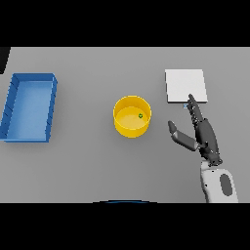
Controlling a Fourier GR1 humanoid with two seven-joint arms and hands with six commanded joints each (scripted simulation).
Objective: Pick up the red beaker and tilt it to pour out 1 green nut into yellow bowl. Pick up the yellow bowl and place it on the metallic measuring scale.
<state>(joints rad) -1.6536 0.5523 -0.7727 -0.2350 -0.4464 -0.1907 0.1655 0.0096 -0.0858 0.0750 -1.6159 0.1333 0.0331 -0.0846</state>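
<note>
Resting open above the table [88,166], right hand [204,134] points straight fingers at the scale [185,85], thumb spread wide. Green nut [140,115] inside yellow bowl [132,117]. Blue tray [29,107] far left. No legible writing.

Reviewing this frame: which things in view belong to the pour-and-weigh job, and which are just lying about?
Job:
- yellow bowl
- green nut inside it
- metallic measuring scale
- right hand, open

Lying about:
- blue tray

No red beaker in view.

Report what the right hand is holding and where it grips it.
Nothing is held. The right hand hangs open, fingers straight, to the right of the yellow bowl, in front of the scale.
</note>
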